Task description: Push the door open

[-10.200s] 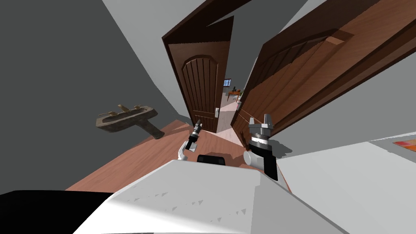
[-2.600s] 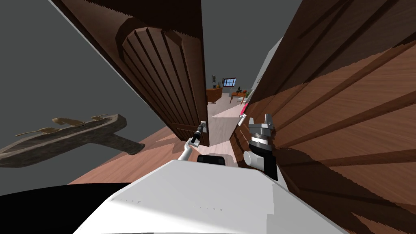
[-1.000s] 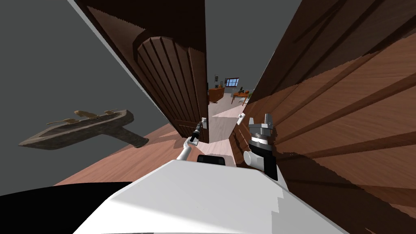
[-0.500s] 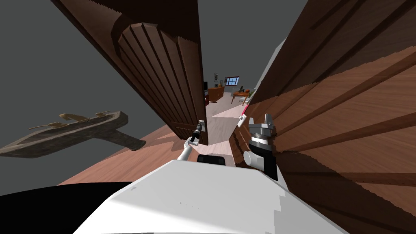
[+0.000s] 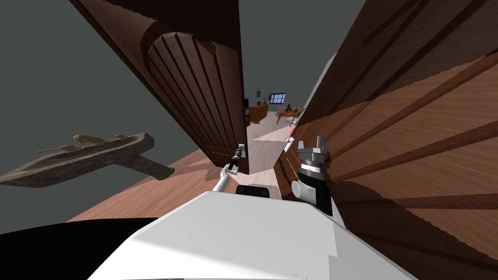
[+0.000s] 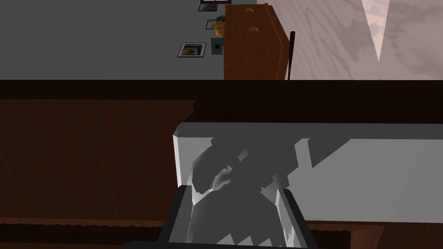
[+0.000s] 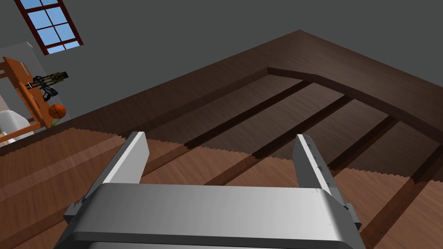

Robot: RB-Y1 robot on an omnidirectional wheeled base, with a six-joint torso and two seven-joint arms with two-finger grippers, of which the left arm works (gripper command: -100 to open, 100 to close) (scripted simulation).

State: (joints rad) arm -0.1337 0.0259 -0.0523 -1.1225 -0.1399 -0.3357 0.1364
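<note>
A dark brown door (image 5: 204, 92) with an arched, ribbed panel stands ajar on my left. Its free edge faces the gap to a lit room. My left gripper (image 5: 238, 153) reaches out low to the light grey plate (image 5: 242, 147) at that edge. In the left wrist view the gripper (image 6: 235, 194) is right against this plate (image 6: 346, 168), with a shadowed grey shape in front of it. My right gripper (image 5: 311, 143) is open, held up beside a second brown door (image 5: 399, 126) on my right. The right wrist view shows its fingers (image 7: 136, 151) wide apart with nothing between them.
A stone-coloured pedestal sink (image 5: 87, 155) juts from the grey wall at my left. The gap between the two doors (image 5: 265, 141) is narrow and shows pale floor. Beyond it are a brown cabinet (image 6: 253, 41) and a small table (image 5: 288, 114).
Over the last second the whole head view has shifted a little, so I have moved. The sink sits in almost the same place and looks the same size. Both arms keep their pose.
</note>
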